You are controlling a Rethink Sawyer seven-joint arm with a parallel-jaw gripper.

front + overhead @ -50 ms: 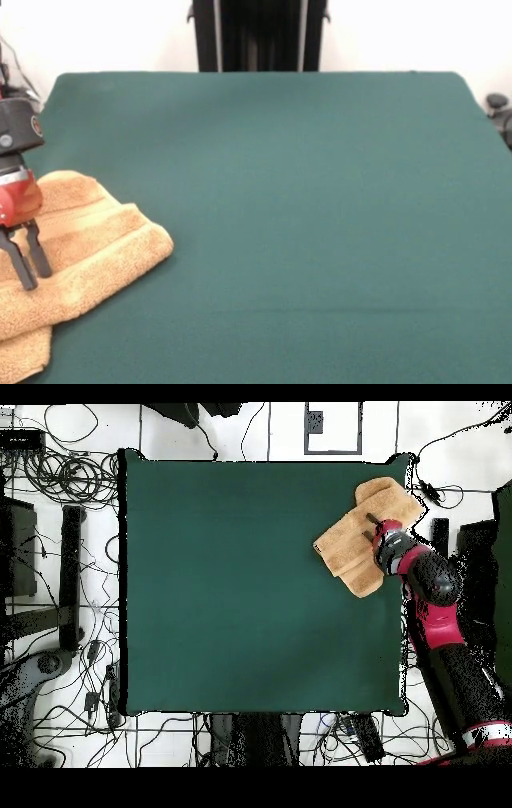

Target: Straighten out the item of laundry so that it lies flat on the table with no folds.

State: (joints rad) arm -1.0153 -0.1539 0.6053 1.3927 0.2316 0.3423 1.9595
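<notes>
The item of laundry, a tan-orange towel (96, 240), lies folded and bunched at the left edge of the green table (304, 200). In the overhead view the towel (350, 544) sits near the table's (240, 584) upper right corner. My gripper (36, 278) hovers over the towel's left part with its two dark fingers (40, 252) wide open, their tips above the cloth and not pinching it. From above, the gripper (375, 532) is over the towel's middle. A fold runs across the towel and a lower layer sticks out at the front left.
The towel lies right at the table's side edge. Cables and stands crowd the floor around the table (60, 474). The red arm (440, 614) reaches in along the table's right side in the overhead view.
</notes>
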